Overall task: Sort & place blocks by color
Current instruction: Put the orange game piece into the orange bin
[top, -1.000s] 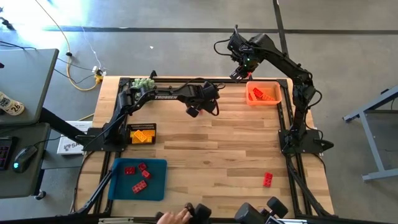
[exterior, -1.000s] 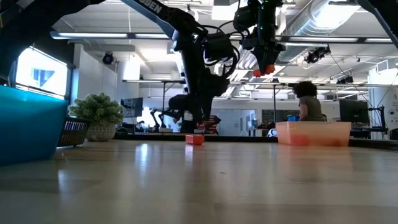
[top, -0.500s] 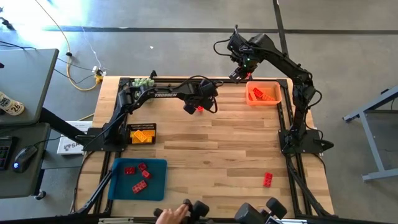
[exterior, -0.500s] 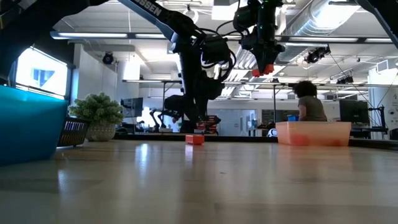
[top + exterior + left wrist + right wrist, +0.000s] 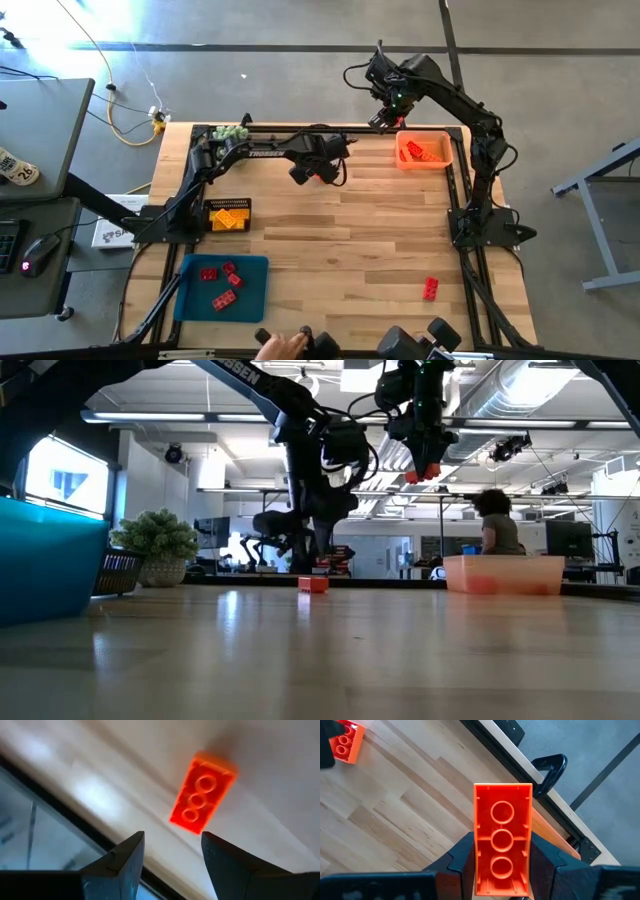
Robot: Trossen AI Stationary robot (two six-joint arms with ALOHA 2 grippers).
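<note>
Over the far edge: right pincer (image 5: 386,118) raised beside the orange tray (image 5: 424,150), not yet above it.
Right pincer: clamped on an orange brick (image 5: 502,840), hollow underside facing its camera; I judge it is carried high to drop in with the orange pieces.
Left pincer: (image 5: 318,170) low over the surface (image 5: 380,240), jaws parted and empty, a second orange brick (image 5: 202,793) lying flat just ahead, hollow underside up. I read this as lining up a pick.
Sorted so far: yellow bricks (image 5: 228,216) in the black basket (image 5: 228,204); red ones in the blue tray (image 5: 222,288).
Stray: one red brick (image 5: 430,288) alone near the front right.
Hard to see: from above, the left arm covers its brick almost entirely; at table height, the tray contents are only an orange glow through the wall.
Cut off: a person's hand (image 5: 282,346) at the near edge.
</note>
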